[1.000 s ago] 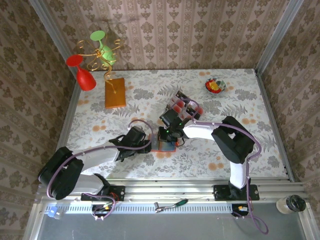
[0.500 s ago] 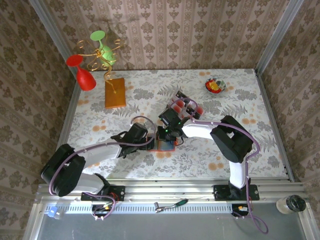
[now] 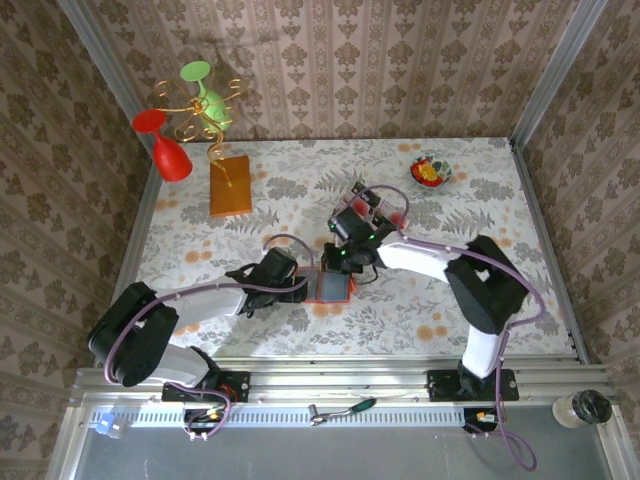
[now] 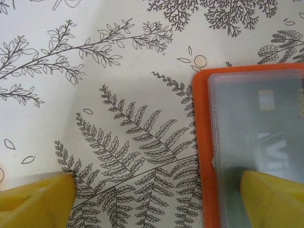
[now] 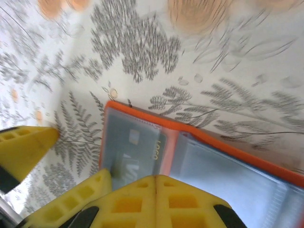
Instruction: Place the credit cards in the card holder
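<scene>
**Top external.** Card holder (image 3: 330,287): open flat near the middle of the worktop (image 3: 300,170), between the two arms. Left fingers (image 3: 303,290): at the holder's left edge, spread wide, holding nothing. Right fingers (image 3: 346,264): at the holder's far edge, pressed together, empty as far as can be told. Credit cards (image 3: 398,216): loose group just beyond the right wrist, apart from the holder.
- Risk: holder dragged or spun across the worktop by either arm on withdrawal, with nothing seen pinning it down. Loose cards knocked by the right wrist or its cable.
- Hidden: much of the card group, under wrist and cable, so count not readable. Contact between fingers and holder not readable from above.

**Left wrist.** Holder at the right of frame, showing orange border and clear sleeve with a seated card (image 4: 259,128) behind it. One finger (image 4: 38,199) over bare worktop, the other over the holder's near part.
- Risk: holder's edge caught and lifted on closing or retreat.
- Cut off: holder's right and lower parts. Touching or hovering, cannot tell.

**Right wrist.** Own fingers closed seam to seam at the bottom edge, over the holder's grey-blue inside. Two further yellow fingers at the left, judged to be the left arm's.
- Risk: seated card drawn back out if the sleeve is snagged.
- Hard to read: worktop pattern blurred, card markings faint, second pocket's content unclear.
</scene>
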`<state>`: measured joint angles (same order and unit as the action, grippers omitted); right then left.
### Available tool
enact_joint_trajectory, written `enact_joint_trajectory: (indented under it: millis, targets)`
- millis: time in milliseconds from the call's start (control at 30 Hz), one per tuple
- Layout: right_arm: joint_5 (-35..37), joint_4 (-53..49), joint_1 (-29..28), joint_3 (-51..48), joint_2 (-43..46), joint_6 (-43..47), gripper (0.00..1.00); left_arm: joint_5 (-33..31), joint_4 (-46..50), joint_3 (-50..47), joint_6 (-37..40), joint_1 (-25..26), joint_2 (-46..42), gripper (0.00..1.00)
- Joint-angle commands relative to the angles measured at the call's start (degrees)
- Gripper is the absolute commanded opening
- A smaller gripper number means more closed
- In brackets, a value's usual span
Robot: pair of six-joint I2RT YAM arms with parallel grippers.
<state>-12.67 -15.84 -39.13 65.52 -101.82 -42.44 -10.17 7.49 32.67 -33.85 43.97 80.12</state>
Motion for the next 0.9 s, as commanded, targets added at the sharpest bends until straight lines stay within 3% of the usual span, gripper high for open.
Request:
enact_joint_trajectory:
  millis: [0, 167, 267, 867]
  targets:
    - [4.59, -7.64, 3.34, 1.88, 6.56, 5.21, 0.11, -1.43, 1.97, -0.59, 0.71, 0.18, -0.06, 0.91]
    - [11.83, -17.12, 9.41, 4.16, 10.73, 13.58, 0.35, -2.08, 2.69, -0.46, 0.47, 0.33, -0.26, 0.91]
    - [15.78, -21.0, 11.42, 6.78, 10.18, 18.86, 0.41, -2.82, 3.06, -1.07, -0.12, 0.4, -1.0, 0.91]
    - [31.75, -29.65, 10.04, 21.07, -6.49, 32.8, 0.34, -2.57, 2.97, -1.04, -0.67, 0.43, -1.45, 0.9]
